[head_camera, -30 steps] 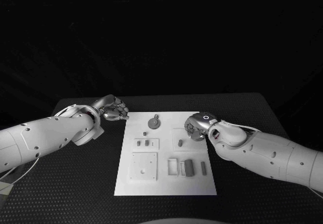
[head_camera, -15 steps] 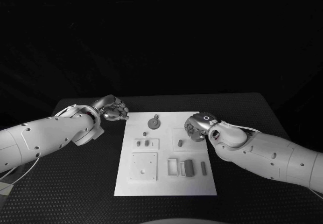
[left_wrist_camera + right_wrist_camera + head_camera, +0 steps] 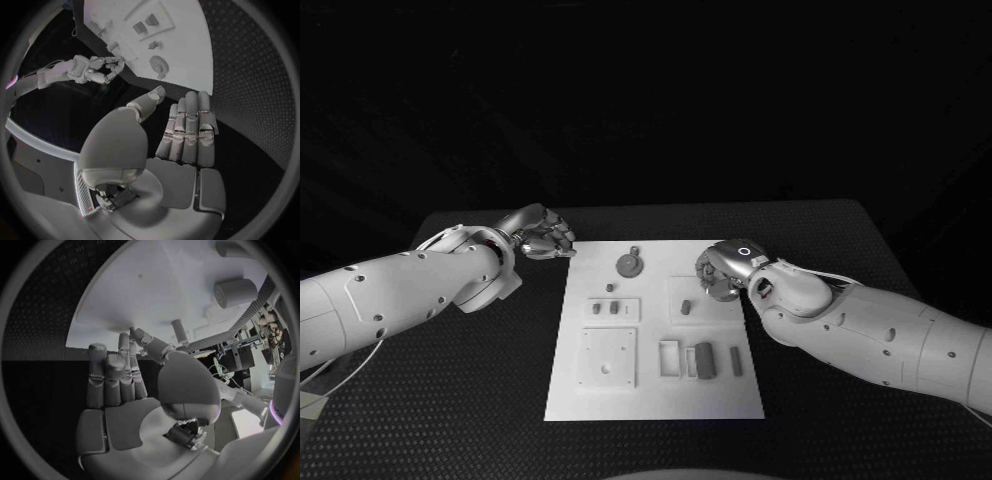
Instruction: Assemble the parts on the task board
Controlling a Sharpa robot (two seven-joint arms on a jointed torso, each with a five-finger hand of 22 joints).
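Note:
The white task board (image 3: pixel 653 395) lies mid-table and carries grey parts. A round part (image 3: pixel 630 263) sits near its far edge, small pegs (image 3: pixel 607 307) left of centre, and a peg (image 3: pixel 688 306) below my right hand. Two dark blocks (image 3: pixel 705 358) lie near the right edge. My left hand (image 3: pixel 542 232) hovers off the board's far left corner, fingers straight and side by side (image 3: pixel 187 125), holding nothing. My right hand (image 3: pixel 723 268) is over the board's right upper part. Its thumb (image 3: pixel 150 344) reaches to a fingertip; whether a part lies between them is hidden.
The black table (image 3: pixel 459 380) surrounds the board on all sides. One pale square plate lies on the board's near half. The left wrist view shows the right hand (image 3: pixel 94 70) beyond the board (image 3: pixel 181 45) and the round part (image 3: pixel 159 64).
My right hand has barely moved. The left hand and the parts have stayed put.

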